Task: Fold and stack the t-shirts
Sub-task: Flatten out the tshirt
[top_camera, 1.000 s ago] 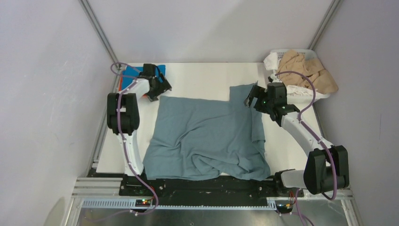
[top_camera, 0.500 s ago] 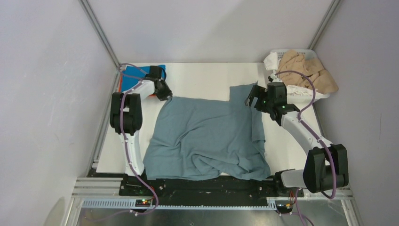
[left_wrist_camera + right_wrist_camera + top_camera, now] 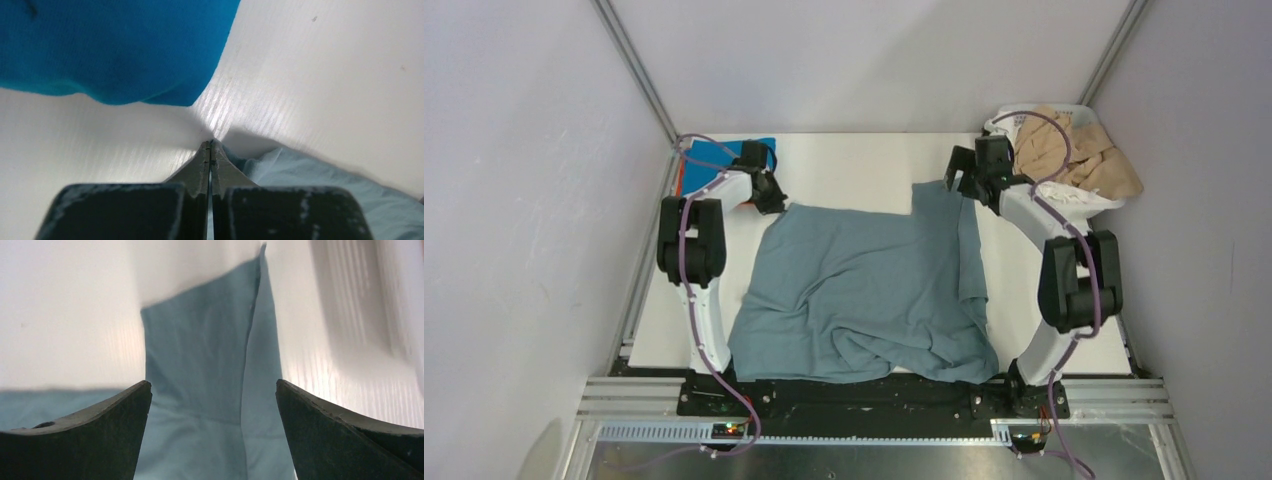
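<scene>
A large dusty grey-blue t-shirt point(image 3: 864, 290) lies spread and rumpled across the white table point(image 3: 854, 160). My left gripper point(image 3: 773, 204) is low at the shirt's far left corner. In the left wrist view its jaws point(image 3: 210, 144) are pressed together, with the shirt's edge point(image 3: 320, 185) bunched at their tips. My right gripper point(image 3: 956, 183) hovers open over the shirt's far right flap. The right wrist view shows that flap point(image 3: 200, 365) between the wide-apart fingers of this gripper point(image 3: 212, 382), untouched.
A folded bright blue t-shirt point(image 3: 724, 155) lies at the far left corner on something orange point(image 3: 681, 182), and it shows close ahead in the left wrist view point(image 3: 110, 45). A white slatted basket point(image 3: 1079, 197) at the far right holds tan t-shirts point(image 3: 1074, 155) and white cloth point(image 3: 1002, 126).
My left gripper came down to the shirt's far left corner and closed there. My right arm swung away from me to the shirt's far right flap, still open.
</scene>
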